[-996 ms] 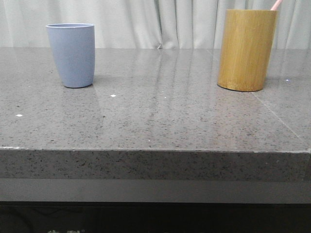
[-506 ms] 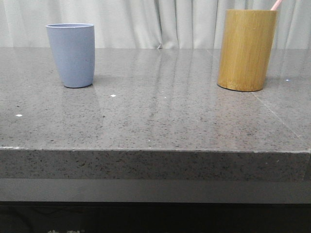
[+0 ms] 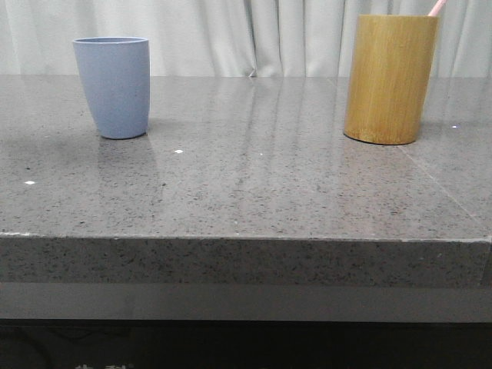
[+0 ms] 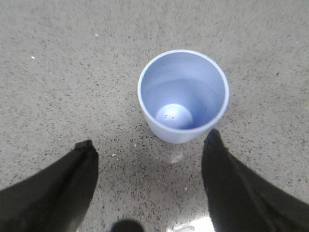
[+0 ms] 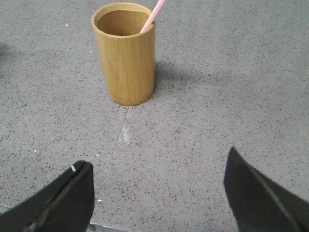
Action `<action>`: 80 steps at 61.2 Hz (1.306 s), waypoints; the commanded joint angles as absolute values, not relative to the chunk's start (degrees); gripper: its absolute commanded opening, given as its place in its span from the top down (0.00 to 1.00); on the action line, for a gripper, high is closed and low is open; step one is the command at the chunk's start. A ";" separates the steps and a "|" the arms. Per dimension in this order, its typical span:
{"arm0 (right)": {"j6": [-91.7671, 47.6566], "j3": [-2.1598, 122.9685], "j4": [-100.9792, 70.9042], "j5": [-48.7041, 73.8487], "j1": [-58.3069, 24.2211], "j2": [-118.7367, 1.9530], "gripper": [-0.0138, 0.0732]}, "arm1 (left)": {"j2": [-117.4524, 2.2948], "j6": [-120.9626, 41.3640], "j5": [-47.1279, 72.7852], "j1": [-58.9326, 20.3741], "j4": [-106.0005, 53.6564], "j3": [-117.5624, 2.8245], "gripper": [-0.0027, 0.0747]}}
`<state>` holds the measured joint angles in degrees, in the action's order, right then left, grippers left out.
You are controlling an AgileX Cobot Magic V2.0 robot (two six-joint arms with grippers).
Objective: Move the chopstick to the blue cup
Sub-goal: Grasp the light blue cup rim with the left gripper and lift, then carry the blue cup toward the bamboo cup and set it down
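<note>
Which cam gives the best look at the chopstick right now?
Right wrist view: the pale pink chopstick leans on the rim of the bamboo holder, its upper length visible from above, the rest hidden inside. The front view catches just its tip at the top edge of the frame.
</note>
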<state>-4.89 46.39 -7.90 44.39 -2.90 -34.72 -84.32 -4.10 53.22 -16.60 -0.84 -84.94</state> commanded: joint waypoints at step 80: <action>-5.43 48.36 -8.56 43.07 -2.99 -35.26 0.18 | -107.17 -0.72 69.66 -20.00 -3.02 -121.04 0.99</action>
<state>-4.98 46.48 -8.01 46.60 -2.90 -34.72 -110.54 -1.02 70.80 -17.90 -1.43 -116.76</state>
